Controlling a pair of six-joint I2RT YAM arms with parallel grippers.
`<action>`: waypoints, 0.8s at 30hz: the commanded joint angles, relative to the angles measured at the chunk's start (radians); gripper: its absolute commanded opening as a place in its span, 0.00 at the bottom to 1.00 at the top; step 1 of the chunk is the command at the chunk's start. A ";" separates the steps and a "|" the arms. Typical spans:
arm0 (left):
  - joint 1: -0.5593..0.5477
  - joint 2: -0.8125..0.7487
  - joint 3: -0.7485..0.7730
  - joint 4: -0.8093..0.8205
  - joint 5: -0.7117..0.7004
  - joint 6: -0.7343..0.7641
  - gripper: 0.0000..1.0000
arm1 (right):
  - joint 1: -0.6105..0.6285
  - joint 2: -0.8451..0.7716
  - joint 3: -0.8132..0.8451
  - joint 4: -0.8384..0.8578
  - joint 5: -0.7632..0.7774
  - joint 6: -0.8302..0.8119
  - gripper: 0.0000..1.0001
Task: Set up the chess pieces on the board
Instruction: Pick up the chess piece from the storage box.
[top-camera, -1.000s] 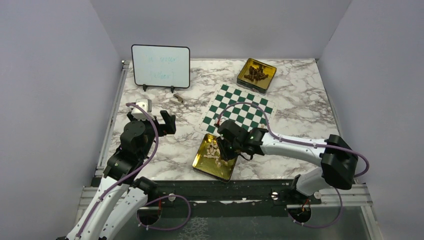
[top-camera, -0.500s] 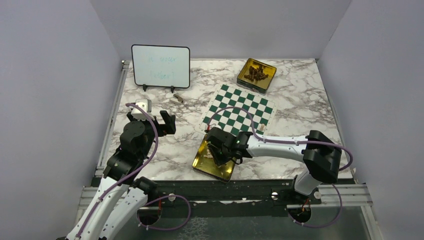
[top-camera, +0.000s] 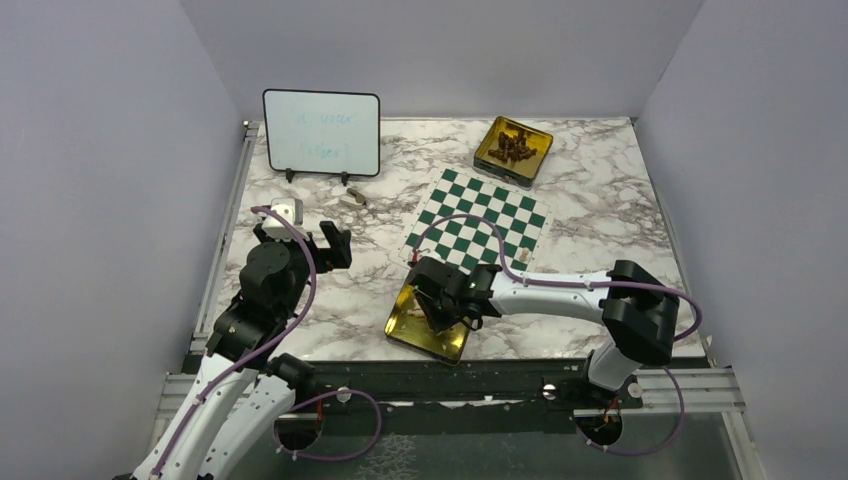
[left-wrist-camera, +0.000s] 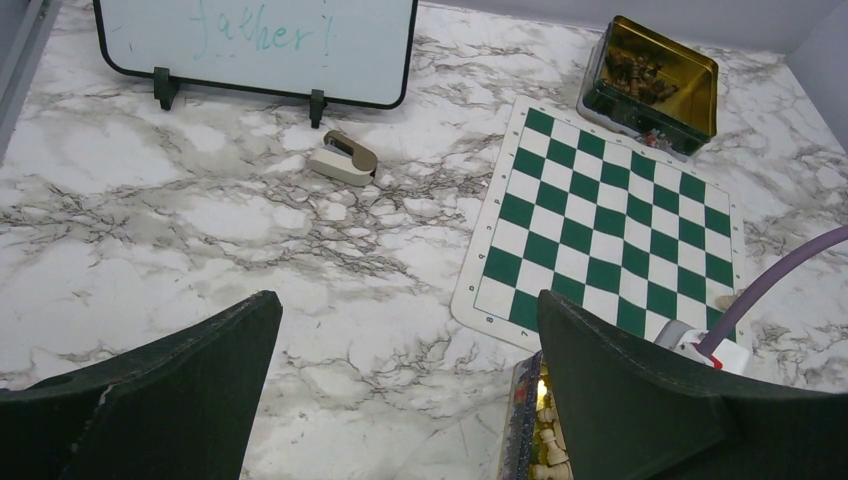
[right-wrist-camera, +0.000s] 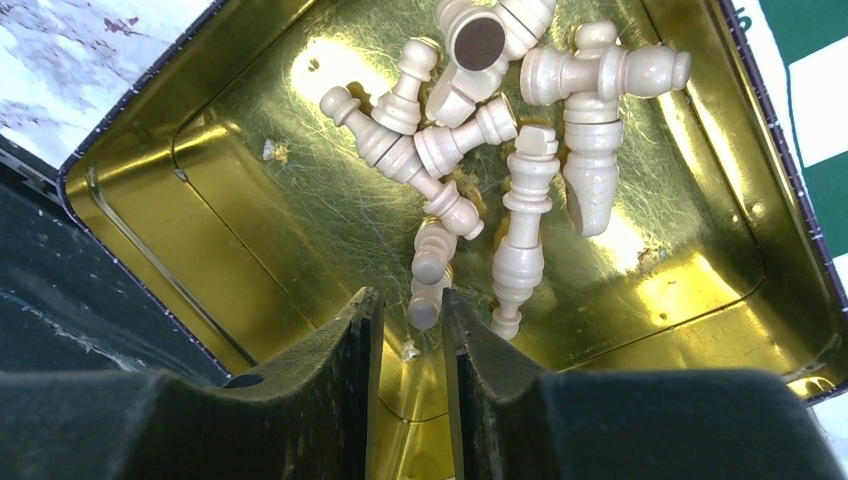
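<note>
Reaching into the gold tin (right-wrist-camera: 250, 230), right gripper (right-wrist-camera: 413, 303) hangs narrowly apart over chess pieces (right-wrist-camera: 527, 225).

2 robot arms. The left arm (top-camera: 265, 290) and right arm (top-camera: 560, 290) each have smooth white link shells joined by bulky black motor housings. A thin purple cable (top-camera: 313, 275) loops along each arm. The broad fingers (left-wrist-camera: 640, 400) are matte, very dark green, with faintly scuffed edges.

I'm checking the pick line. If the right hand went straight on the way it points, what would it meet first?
Probably the small cream piece lying end-on at the right hand's fingertips, then the gold tin's floor beneath. Depth is unclear; it may already touch.
</note>
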 joint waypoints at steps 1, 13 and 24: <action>-0.005 -0.006 -0.009 0.023 0.020 0.006 0.99 | 0.015 0.019 0.023 -0.025 0.033 0.019 0.33; -0.005 -0.007 -0.010 0.023 0.022 0.006 0.99 | 0.022 0.027 0.020 -0.043 0.052 0.029 0.29; -0.004 -0.002 -0.008 0.024 0.023 0.006 0.99 | 0.023 0.034 0.037 -0.048 0.049 0.025 0.24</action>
